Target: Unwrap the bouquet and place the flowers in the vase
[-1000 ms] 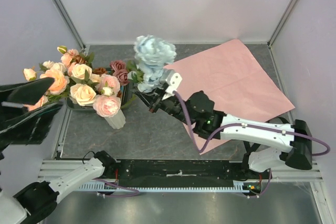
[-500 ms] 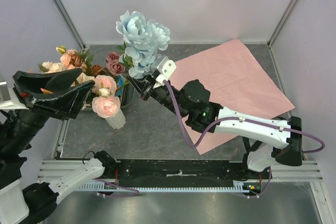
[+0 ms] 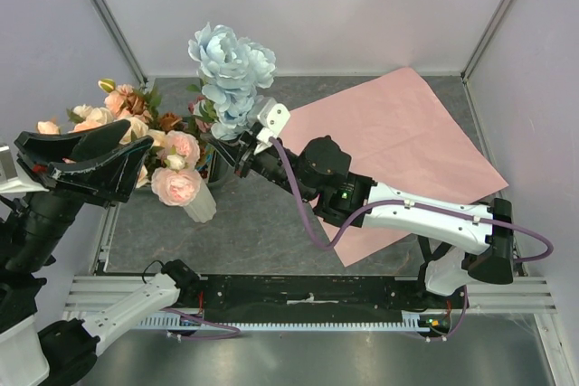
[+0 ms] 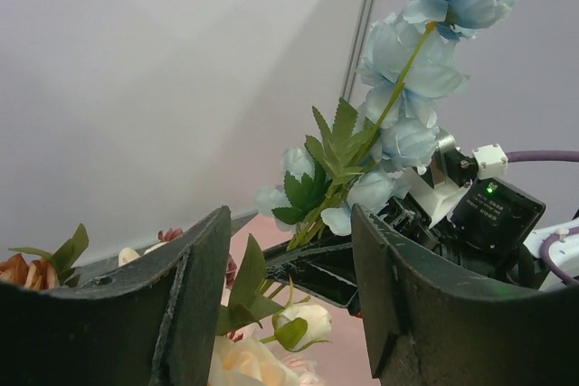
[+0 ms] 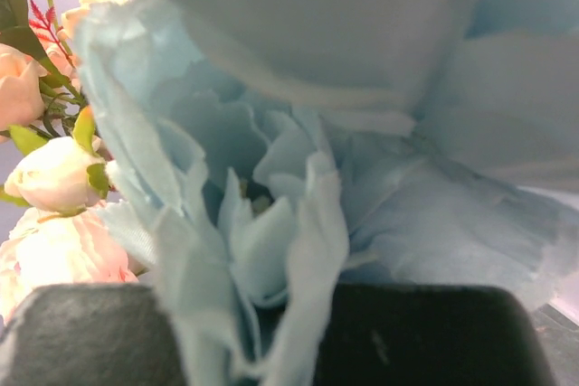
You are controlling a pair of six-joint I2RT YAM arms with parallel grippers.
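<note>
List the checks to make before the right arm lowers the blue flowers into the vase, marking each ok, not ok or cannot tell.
1. Grip: right gripper shut on the stem of the blue flowers: ok.
2. Other arm: left gripper open and empty: ok.
3. Alignment: blue flowers above the mouth of the vase: not ok, off to one side in the top view.
4. Room in the vase among the peach and pink roses: cannot tell.
5. The pink paper lies flat, apart from the vase: ok.

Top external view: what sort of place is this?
Probably a lab robot cell, not a home or shop: plain white panel walls, metal frame posts, and an aluminium mounting rail along the grey tabletop.
</note>
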